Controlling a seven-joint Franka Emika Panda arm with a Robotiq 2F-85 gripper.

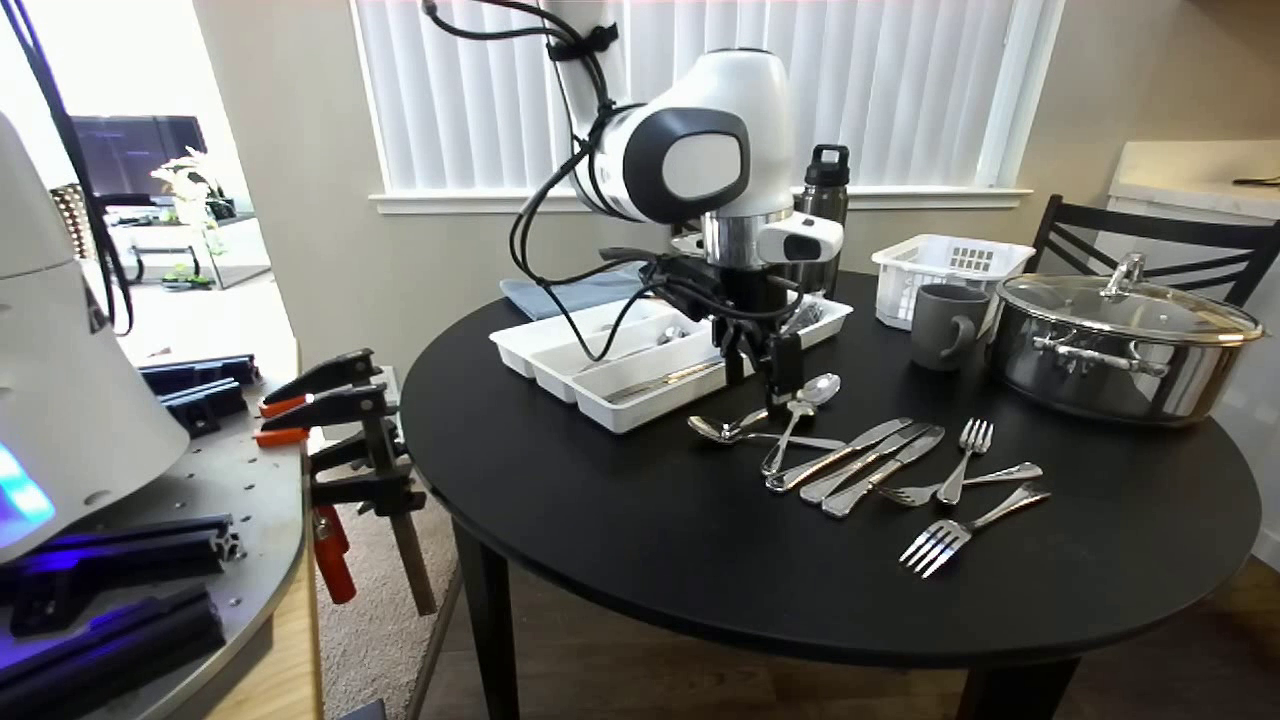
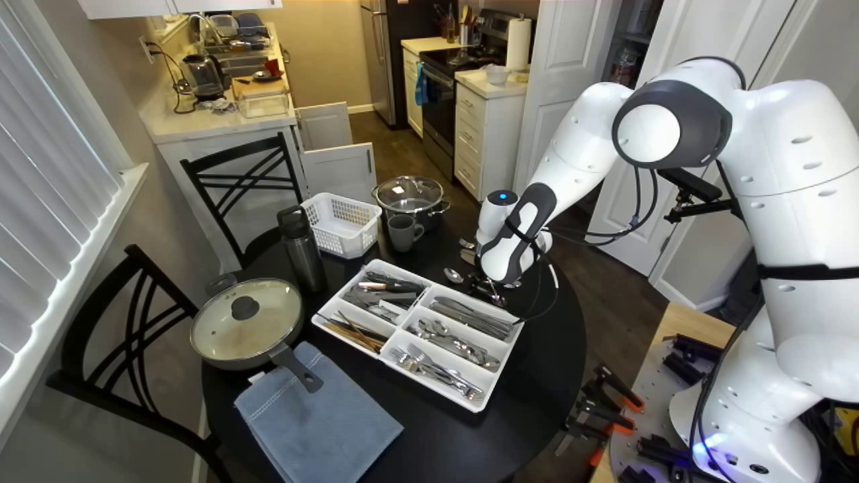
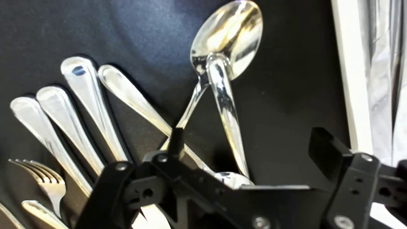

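My gripper (image 3: 249, 141) is open, with nothing between its fingertips. In an exterior view the gripper (image 1: 762, 375) points down, low over a small pile of spoons beside the white cutlery tray. In the wrist view a spoon (image 3: 237, 28) has another spoon's handle (image 3: 226, 108) lying across its bowl. A third spoon handle (image 3: 136, 98) runs under the left finger. A spoon bowl (image 3: 233, 178) is partly hidden behind the gripper. The tray's rim (image 3: 353, 79) lies beyond the right finger. I cannot tell whether a finger touches the spoons.
Three knives (image 1: 865, 463) and three forks (image 1: 940, 540) lie beside the spoons. The tray (image 2: 504, 369) holds sorted cutlery. A grey mug (image 1: 935, 335), a lidded pot (image 1: 1100, 365), a white basket (image 1: 895, 290), a bottle (image 2: 305, 255), a lidded pan (image 2: 255, 329) and a blue cloth (image 2: 329, 422) stand around.
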